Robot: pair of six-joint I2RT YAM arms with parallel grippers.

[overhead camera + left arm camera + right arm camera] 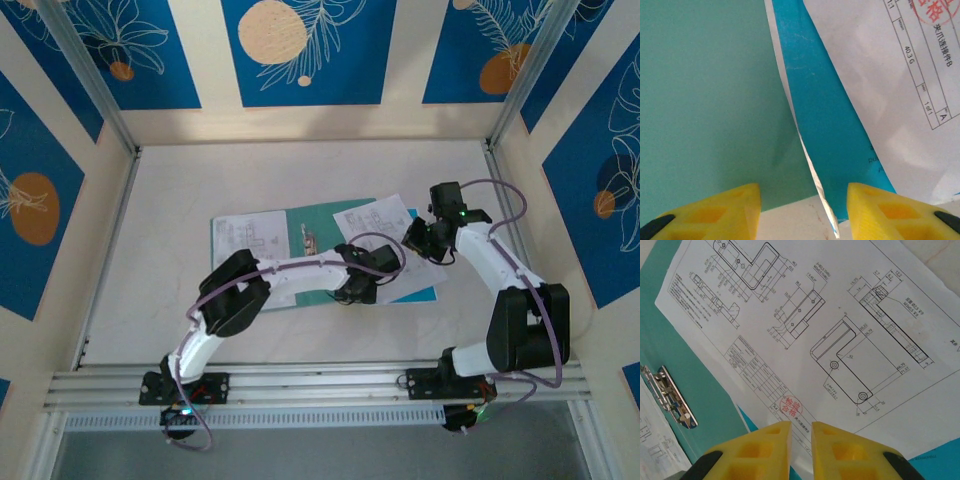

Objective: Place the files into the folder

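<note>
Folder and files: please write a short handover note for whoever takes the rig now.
The left hand is open, over the edge of the blue-edged sheet. The right hand is nearly shut, tips well above the drawing sheet; it holds nothing. The folder lies open: a printed sheet on its left half, the drawing sheet askew on its right. To do: square the sheets, probably close the cover.

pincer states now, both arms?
Left pincer: open, paper edge between the fingers, not pinched.
Right pincer: nearly closed over the sheet; it holds nothing.
</note>
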